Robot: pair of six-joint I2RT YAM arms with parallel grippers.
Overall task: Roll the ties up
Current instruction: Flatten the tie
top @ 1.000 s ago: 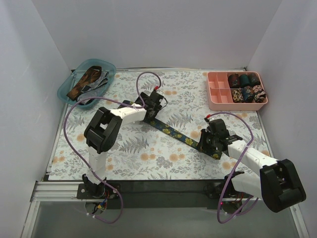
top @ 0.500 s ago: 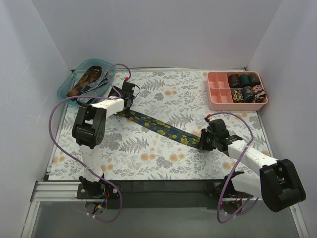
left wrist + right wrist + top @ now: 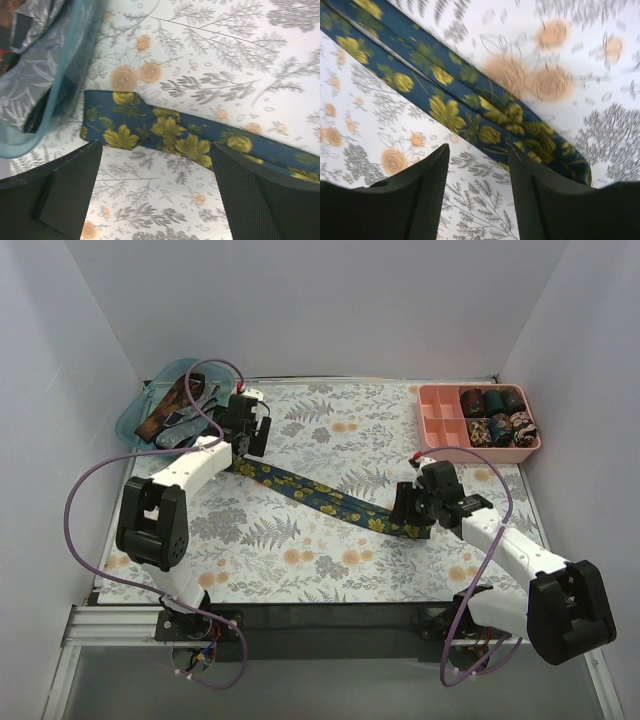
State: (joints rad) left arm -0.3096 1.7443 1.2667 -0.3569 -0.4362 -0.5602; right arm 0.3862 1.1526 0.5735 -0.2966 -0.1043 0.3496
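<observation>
Lying diagonally across mat (image 3: 330,562): navy tie (image 3: 325,496)

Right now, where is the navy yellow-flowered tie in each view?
Top external: navy tie runs diagonally across the middle.
Left wrist: its end lies mid-frame, beside the teal bin.
Right wrist: two strips run diagonally, upper left to lower right.
Shared landmark: the floral mat beneath it.
</observation>
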